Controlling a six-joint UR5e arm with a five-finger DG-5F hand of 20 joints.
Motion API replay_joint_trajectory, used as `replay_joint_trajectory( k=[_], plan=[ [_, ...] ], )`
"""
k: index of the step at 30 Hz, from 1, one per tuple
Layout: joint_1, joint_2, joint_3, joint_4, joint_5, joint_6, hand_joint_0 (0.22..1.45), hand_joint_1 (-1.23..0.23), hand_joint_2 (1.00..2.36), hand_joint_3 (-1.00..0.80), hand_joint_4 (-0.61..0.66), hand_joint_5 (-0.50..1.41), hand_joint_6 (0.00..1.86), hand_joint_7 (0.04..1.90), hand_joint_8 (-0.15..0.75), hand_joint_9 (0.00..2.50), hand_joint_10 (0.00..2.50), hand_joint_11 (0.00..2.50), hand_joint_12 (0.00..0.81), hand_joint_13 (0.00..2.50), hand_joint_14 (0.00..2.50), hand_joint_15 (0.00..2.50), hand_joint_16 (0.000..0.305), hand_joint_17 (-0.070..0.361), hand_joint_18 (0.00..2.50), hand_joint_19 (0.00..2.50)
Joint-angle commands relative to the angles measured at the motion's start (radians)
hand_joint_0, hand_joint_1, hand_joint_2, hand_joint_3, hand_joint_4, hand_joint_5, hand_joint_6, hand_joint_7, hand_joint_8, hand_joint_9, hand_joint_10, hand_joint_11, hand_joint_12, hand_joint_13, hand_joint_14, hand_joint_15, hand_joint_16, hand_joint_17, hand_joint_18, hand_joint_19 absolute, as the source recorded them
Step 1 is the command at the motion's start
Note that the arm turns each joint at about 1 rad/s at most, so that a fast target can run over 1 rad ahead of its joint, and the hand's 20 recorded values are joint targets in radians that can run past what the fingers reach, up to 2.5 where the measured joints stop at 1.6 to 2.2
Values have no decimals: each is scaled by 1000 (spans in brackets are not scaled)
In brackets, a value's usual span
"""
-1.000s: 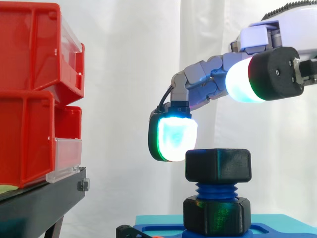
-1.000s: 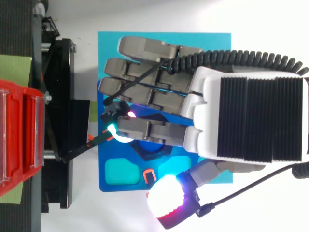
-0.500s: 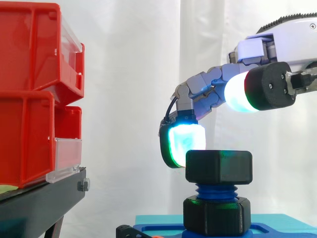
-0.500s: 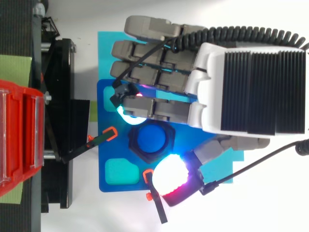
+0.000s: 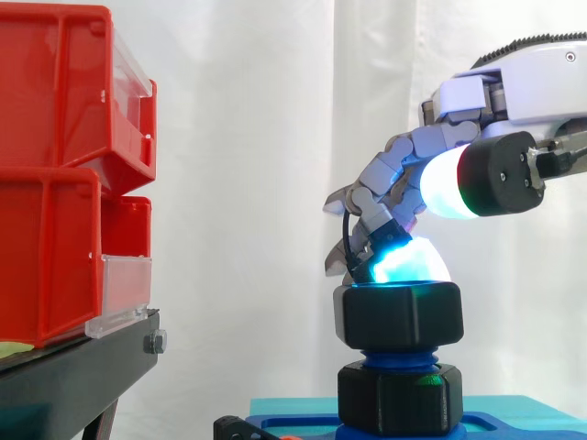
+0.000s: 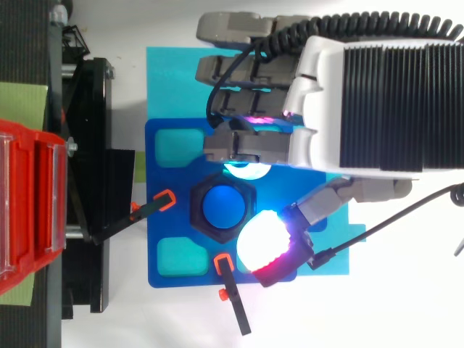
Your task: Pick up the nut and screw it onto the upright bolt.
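1. One black hexagonal nut [image 5: 397, 316] sits directly under the hand [image 6: 362, 87]. It is threaded onto the top of the upright blue bolt [image 5: 396, 359], and a band of bare thread shows beneath it.
2. The hand's fingers are curled downward and have hold of nothing. A cyan-glowing fingertip [image 5: 404, 261] is down behind the nut, at its far side, with its lower part hidden.
3. The thumb's white-glowing pad [image 5: 449, 183] hangs well above the nut. From above, this pad [image 6: 261, 243] lies just beside the nut's rim, across from the curled fingers.
4. The bolt's long axis is vertical, so the nut lies beside the fingertips and forward of the palm.
5. Judged from this, the next turn needs the thumb and fingers lowered to either side of the nut's flats. A pad on only one side would likely slip.
6. Below the hand, a black hexagonal collar [image 5: 399, 399] at the bolt's foot stands on a blue plastic base plate [image 6: 156, 174]. The nut seems to have several turns left.
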Motion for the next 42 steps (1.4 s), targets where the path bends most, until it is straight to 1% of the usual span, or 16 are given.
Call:
replay_joint_trajectory(
  k=[1, 2, 3, 4, 5, 9, 11, 12, 16, 21, 24, 27, 29, 32, 34, 42],
  plan=[
    [-6, 1, 17, -3, -15, 0, 513, -192, 1000, -500, 135, 38, 591, 1384, 278, 1035, 0, 0, 222, 653, 0, 0, 15, 33, 227, 0],
    [-6, 1, 21, -3, -17, 0, 509, -183, 1000, -500, 179, 33, 540, 1461, 284, 1030, 0, 0, 227, 642, 0, 0, 15, 35, 215, 0],
    [-6, 1, 25, -3, -20, 0, 508, -182, 1000, -500, 182, 31, 535, 1469, 281, 1021, 0, 0, 227, 641, 0, 0, 16, 35, 210, 0],
    [-7, 1, 34, -3, -24, 0, 505, -179, 1000, -500, 208, 25, 502, 1529, 283, 1008, 0, 0, 232, 636, 0, 0, 17, 37, 194, 0],
    [-9, 1, 40, -3, -29, 0, 503, -174, 1000, -500, 213, 9, 501, 1504, 286, 987, 0, 0, 237, 634, 0, 0, 17, 38, 190, 0],
    [-9, 1, 69, -3, -50, 0, 497, -167, 1000, -500, 239, -34, 503, 1336, 288, 950, 0, 0, 250, 621, 0, 0, 19, 42, 172, 0],
    [-9, -1, 71, -3, -55, 0, 492, -164, 1000, -500, 266, -65, 504, 1167, 290, 916, 0, 0, 262, 611, 0, 0, 21, 47, 163, 0],
    [-9, 1, 69, 2, -60, 0, 492, -162, 1000, -500, 274, -72, 504, 1138, 293, 907, 0, 0, 267, 604, 0, 0, 21, 48, 163, 0],
    [-3, -1, 71, 5, -60, 0, 487, -155, 1000, -500, 263, -111, 503, 913, 279, 829, 0, 0, 285, 572, 0, 0, 25, 56, 136, 0],
    [8, -2, 69, 22, -53, -1, 482, -138, 1000, -500, 207, -134, 502, 745, 262, 733, 0, 0, 305, 484, 0, 0, 29, 66, 49, 0],
    [22, -4, 58, 38, -53, -1, 477, -116, 1000, -500, 198, -142, 502, 690, 244, 637, 0, 0, 311, 399, 0, 0, 32, 73, 0, 0],
    [31, -5, 44, 60, -49, 0, 470, -84, 1000, -500, 186, -147, 501, 652, 237, 560, 0, 0, 324, 321, 0, 0, 35, 79, 0, 0],
    [40, -4, 12, 95, -37, 0, 469, -56, 1000, -500, 184, -145, 501, 655, 230, 502, 0, 0, 330, 262, 0, 0, 37, 83, 0, 0],
    [51, -4, -18, 138, -9, 5, 466, -28, 1000, -500, 191, -137, 502, 665, 225, 449, 0, 0, 339, 200, 0, 0, 39, 87, 0, 0],
    [56, -5, -23, 140, -7, 8, 466, -22, 1000, -500, 189, -136, 502, 671, 225, 433, 0, 0, 341, 189, 0, 0, 39, 87, 0, 0],
    [59, -5, -25, 137, -7, 15, 465, 9, 1000, -500, 189, -129, 502, 694, 224, 359, 0, 0, 349, 134, 0, 0, 40, 91, 0, 0]
  ],
)
